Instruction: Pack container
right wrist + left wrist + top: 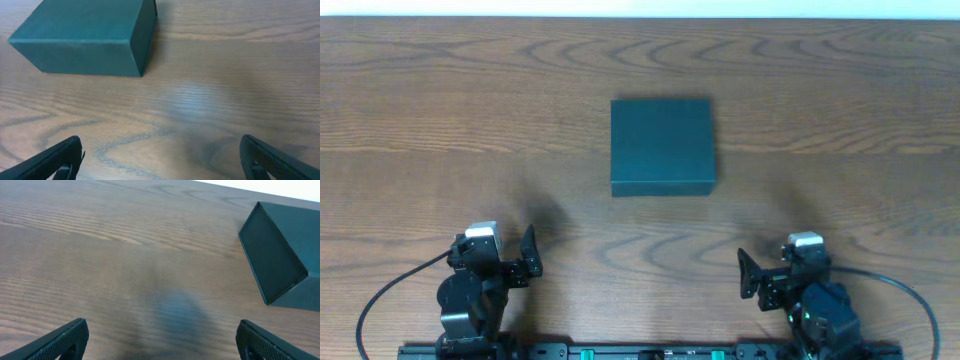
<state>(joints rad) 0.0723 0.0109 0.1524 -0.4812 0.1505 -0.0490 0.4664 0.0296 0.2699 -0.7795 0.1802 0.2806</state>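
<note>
One container [662,146] is sitting centrally on the table [440,100], wood showing past all four edges. Left gripper [529,257] at seven o'clock and right gripper [750,276] at five are both gaping wide, well apart from it.

Table [420,100]: brown wood grain is seen throughout. The surface is smooth with a faint satin sheen, and soft blurred reflections are picked up in both wrist views.

Container [661,145]: dark green, matt, card-like faces are noted, evenly coloured, with crisp folded edges.

Left tool [162,327] and right tool [160,141]: the fingers are recorded as black, matt and plastic-looking.

Cable [380,300]: black, smooth sheathing is observed.
</note>
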